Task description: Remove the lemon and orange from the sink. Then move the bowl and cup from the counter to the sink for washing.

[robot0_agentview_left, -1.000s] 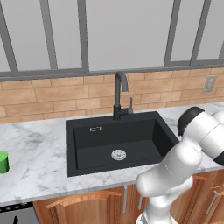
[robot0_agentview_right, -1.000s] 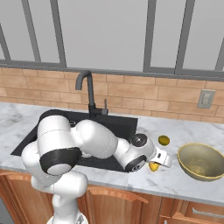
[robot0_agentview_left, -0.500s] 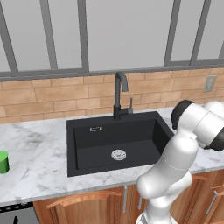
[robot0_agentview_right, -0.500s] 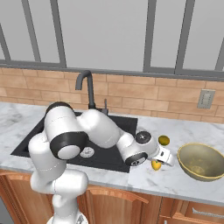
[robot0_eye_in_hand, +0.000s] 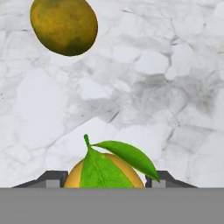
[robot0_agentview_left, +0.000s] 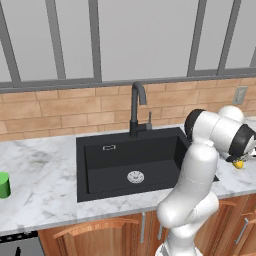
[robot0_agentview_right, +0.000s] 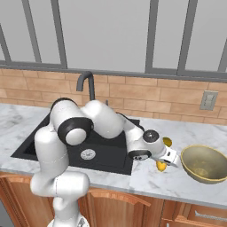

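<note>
The gripper (robot0_eye_in_hand: 105,181) sits low over the marble surface (robot0_eye_in_hand: 175,87) to the right of the sink (robot0_agentview_right: 108,153), its two dark finger tips (robot0_eye_in_hand: 51,178) spread to either side of a fruit with a green leaf on top. That fruit, the orange (robot0_eye_in_hand: 104,171), fills the gap between the finger tips in the hand view, with the leaf pointing down and to the right; the finger tips stand close beside its flanks, but whether they actually press on it cannot be told. In the right base view the orange (robot0_agentview_right: 161,166) shows just under the white hand, close to the surface (robot0_agentview_right: 146,177), and in the left base view it (robot0_agentview_left: 239,163) peeks out below the dark wrist at the right edge. The lemon (robot0_eye_in_hand: 64,25) lies on the surface apart from the gripper, near the top left of the hand view, a duller yellow-green oval with nothing touching it; in the right base view it (robot0_agentview_right: 167,141) rests just behind the hand, towards the brick wall (robot0_agentview_right: 133,95). The bowl (robot0_agentview_right: 205,163) stands on the surface to the right of the gripper, near it but not touching. The sink (robot0_agentview_left: 132,160) lies to the left of the hand, its silver drain (robot0_agentview_left: 135,176) bare, the black faucet (robot0_agentview_left: 136,107) rising behind it. The green cup (robot0_agentview_left: 4,185) stands far off on the surface (robot0_agentview_left: 40,170), left of the sink, well apart from the arm.
</note>
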